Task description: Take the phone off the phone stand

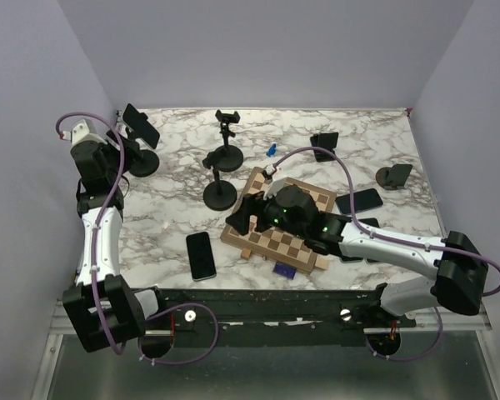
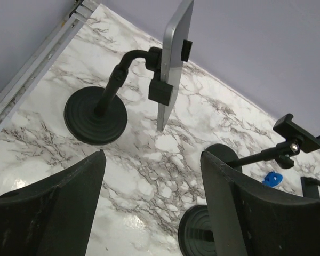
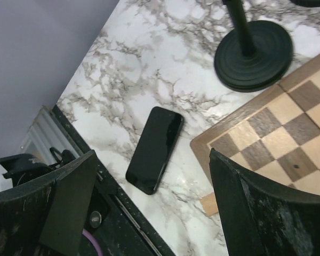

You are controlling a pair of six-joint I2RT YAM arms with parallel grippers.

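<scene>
A phone (image 1: 140, 125) is clamped in a black phone stand (image 1: 142, 162) at the table's back left. In the left wrist view the phone (image 2: 173, 58) shows edge-on with a silver back, held in the clamp on a bent arm above the round base (image 2: 95, 114). My left gripper (image 1: 123, 152) is open and empty, close to the stand on its near left. Its jaws (image 2: 152, 197) stand wide apart over bare marble, short of the phone. My right gripper (image 1: 242, 218) is open and empty, above the left edge of a wooden chessboard (image 1: 283, 221).
An empty stand (image 1: 226, 125) and a second round base (image 1: 220, 194) stand mid-table. A loose phone (image 1: 202, 255) lies near the front edge and shows in the right wrist view (image 3: 154, 149). More phones (image 1: 358, 200) and small stands (image 1: 394, 175) are at the right. A blue piece (image 1: 270, 150) lies behind the board.
</scene>
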